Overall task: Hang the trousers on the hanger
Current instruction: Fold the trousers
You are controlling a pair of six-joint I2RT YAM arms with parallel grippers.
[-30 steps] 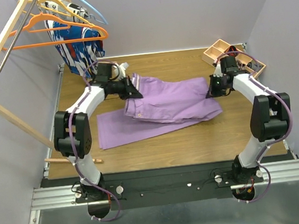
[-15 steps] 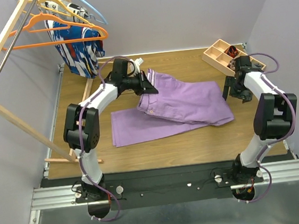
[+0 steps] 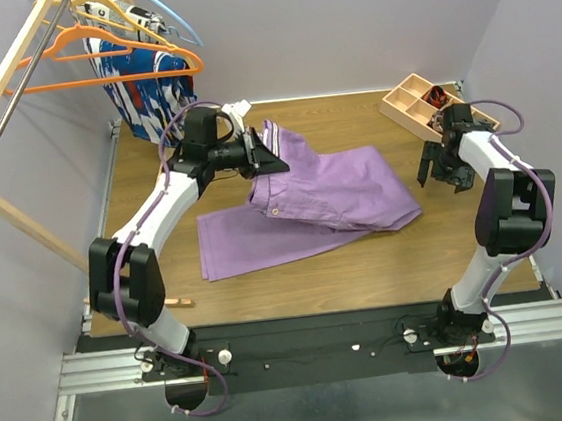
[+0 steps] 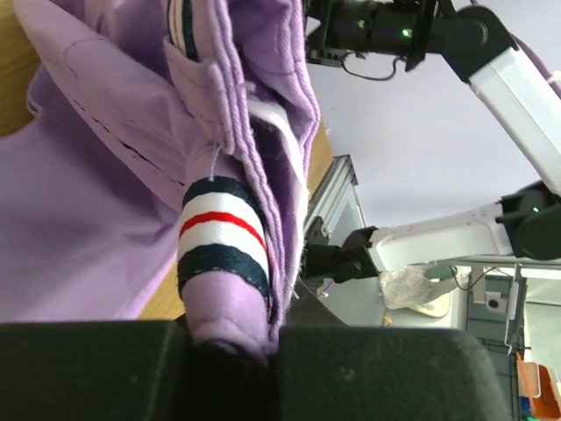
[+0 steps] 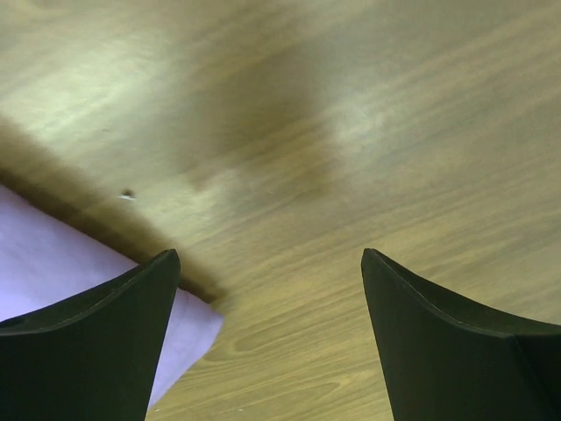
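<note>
My left hand (image 3: pixel 266 160) is clamped on the white-striped waistband of the long lilac-purple soft fabric trousers (image 3: pixel 334 190), holding that end up off the brown wooden surface (image 3: pixel 367 262), while the rest of the cloth lies folded across the middle of it. My right hand (image 3: pixel 444 166) hangs with its fingers spread wide and nothing between them, over bare wood just beyond the right edge of the trousers. The thin bright orange plastic hanger (image 3: pixel 97 81) hangs on the rack rail (image 3: pixel 6 83) at the far left, well apart from the trousers, beside a blue, white and red patterned garment (image 3: pixel 144 104).
</note>
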